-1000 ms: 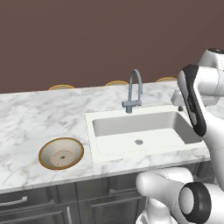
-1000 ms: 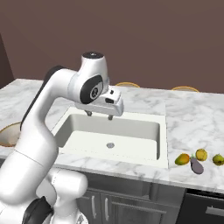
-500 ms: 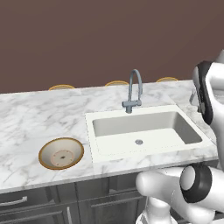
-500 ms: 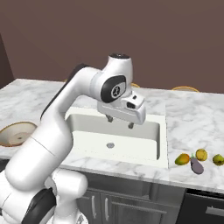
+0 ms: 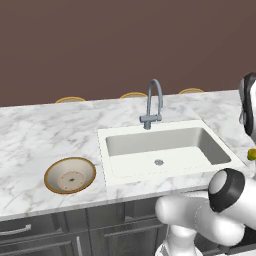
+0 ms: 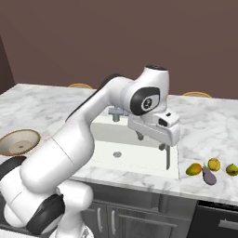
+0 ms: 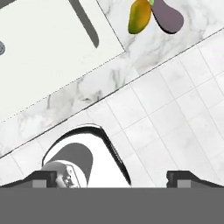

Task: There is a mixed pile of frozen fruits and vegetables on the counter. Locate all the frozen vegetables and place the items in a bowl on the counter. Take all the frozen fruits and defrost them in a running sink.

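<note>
The pile lies on the counter [image 6: 204, 139] right of the sink [image 6: 135, 160]: a dark purple eggplant [image 6: 209, 176], a rounded yellow vegetable [image 6: 214, 164], and two oval frozen fruits [image 6: 194, 169] [image 6: 231, 169]. In the hand view one fruit [image 7: 139, 16] and the eggplant [image 7: 167, 17] sit at the top, next to the sink [image 7: 43, 43]. My gripper [image 6: 153, 147] hangs open above the sink's front right corner, left of the pile, with nothing between its fingers. Its tips [image 7: 111, 178] stand wide apart. The tan-rimmed bowl [image 5: 70, 176] [image 6: 18, 142] rests left of the sink.
A grey gooseneck tap [image 5: 152, 102] rises behind the basin, which has a round drain [image 5: 159, 162]. Thin tan-rimmed discs [image 5: 70, 100] line the back wall. Dark cabinets [image 5: 40, 235] run under the counter, and pale floor tiles [image 7: 175, 113] show past its front edge.
The arm has swung right across the sink, bringing the gripper from near the tap to the basin's front right corner. The jaws stay open. Nothing else has moved.
</note>
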